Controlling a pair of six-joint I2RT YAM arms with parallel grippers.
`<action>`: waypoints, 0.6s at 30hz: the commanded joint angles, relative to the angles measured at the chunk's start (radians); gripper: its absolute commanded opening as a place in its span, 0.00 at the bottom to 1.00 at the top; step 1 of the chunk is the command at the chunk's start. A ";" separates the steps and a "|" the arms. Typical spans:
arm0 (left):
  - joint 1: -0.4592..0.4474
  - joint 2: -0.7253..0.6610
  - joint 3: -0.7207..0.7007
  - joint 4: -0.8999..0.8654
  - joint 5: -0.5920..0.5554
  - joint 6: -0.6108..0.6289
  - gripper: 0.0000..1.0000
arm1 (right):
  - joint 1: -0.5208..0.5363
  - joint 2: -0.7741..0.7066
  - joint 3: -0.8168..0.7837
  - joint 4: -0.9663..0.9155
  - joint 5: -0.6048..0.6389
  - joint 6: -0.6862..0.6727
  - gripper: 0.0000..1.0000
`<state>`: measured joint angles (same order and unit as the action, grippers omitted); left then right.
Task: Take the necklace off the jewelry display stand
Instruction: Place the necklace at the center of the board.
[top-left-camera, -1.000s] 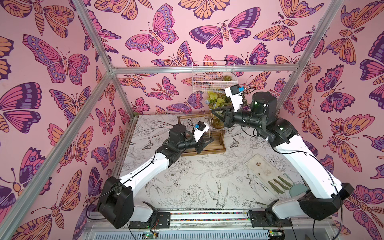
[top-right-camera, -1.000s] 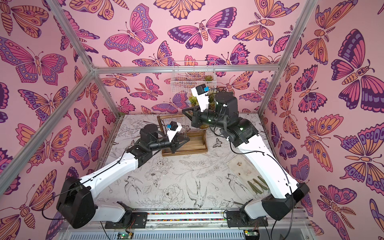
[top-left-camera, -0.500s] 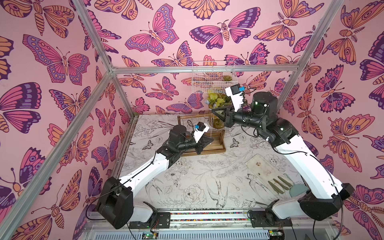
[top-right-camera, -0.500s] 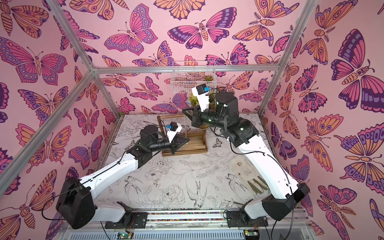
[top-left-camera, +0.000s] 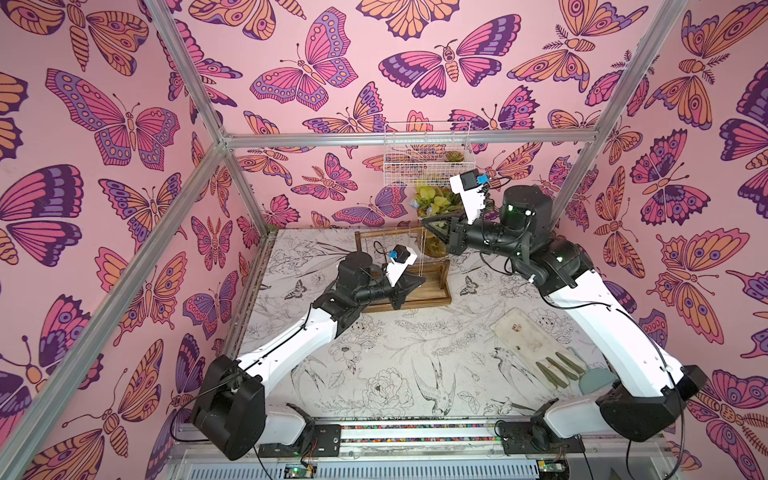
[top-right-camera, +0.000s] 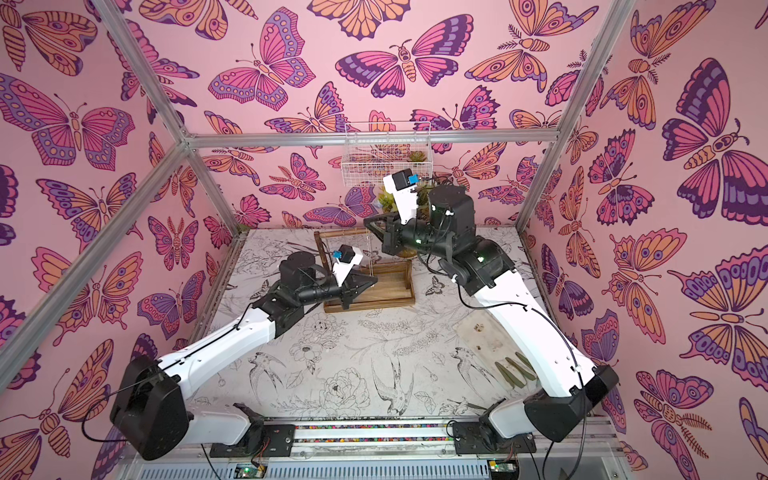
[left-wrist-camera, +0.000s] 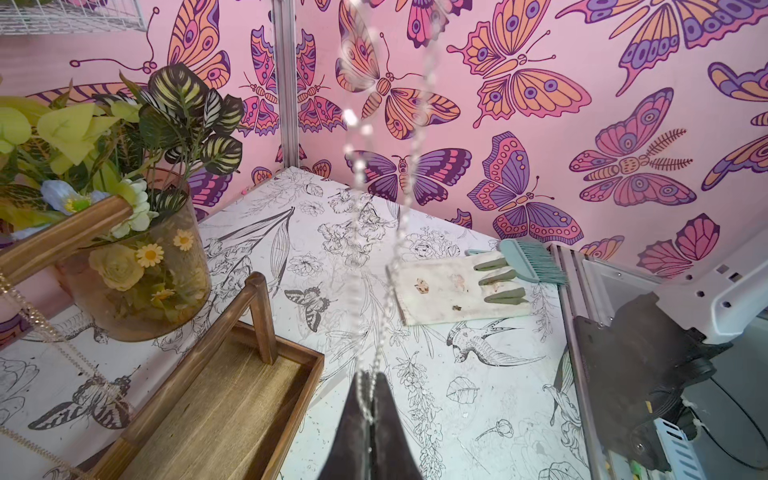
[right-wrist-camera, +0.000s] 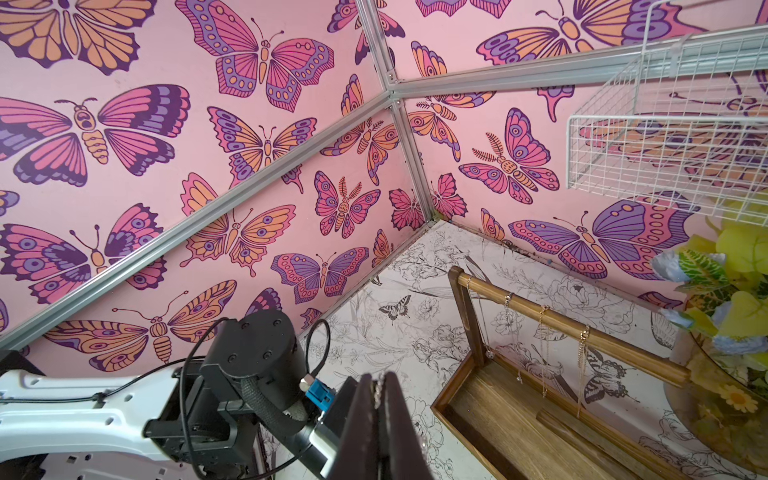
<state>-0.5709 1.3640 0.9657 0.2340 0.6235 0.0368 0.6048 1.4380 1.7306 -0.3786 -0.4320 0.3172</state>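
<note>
Both ends of necklace (left-wrist-camera: 351, 119) pinched, off jewelry display stand (left-wrist-camera: 264, 320).
My L gripper (left-wrist-camera: 369, 388) fingers pressed shut on low end, R gripper (right-wrist-camera: 379, 386) shut on top end; chain hangs btwn them, beside stand's post, apart from it.

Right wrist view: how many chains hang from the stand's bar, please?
4 along the top bar: first chain nearest the post, second chain, third chain, fourth chain nearest the flower vase; none seems hidden.

White wire basket (top-left-camera: 428, 153) on the back wall, flower vase (left-wrist-camera: 141, 270) beneath, soiled glove (left-wrist-camera: 449, 293) beside teal brush (left-wrist-camera: 530, 257).
</note>
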 joint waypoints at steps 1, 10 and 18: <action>-0.007 -0.046 -0.049 -0.017 -0.025 -0.026 0.00 | 0.009 -0.004 -0.035 0.052 -0.024 0.032 0.00; -0.015 -0.210 -0.179 -0.126 -0.104 -0.071 0.00 | 0.031 0.021 -0.184 0.165 -0.047 0.090 0.00; -0.027 -0.383 -0.309 -0.267 -0.206 -0.168 0.00 | 0.078 0.090 -0.305 0.292 -0.053 0.137 0.00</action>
<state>-0.5865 1.0298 0.7036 0.0547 0.4728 -0.0723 0.6697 1.5013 1.4414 -0.1680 -0.4690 0.4221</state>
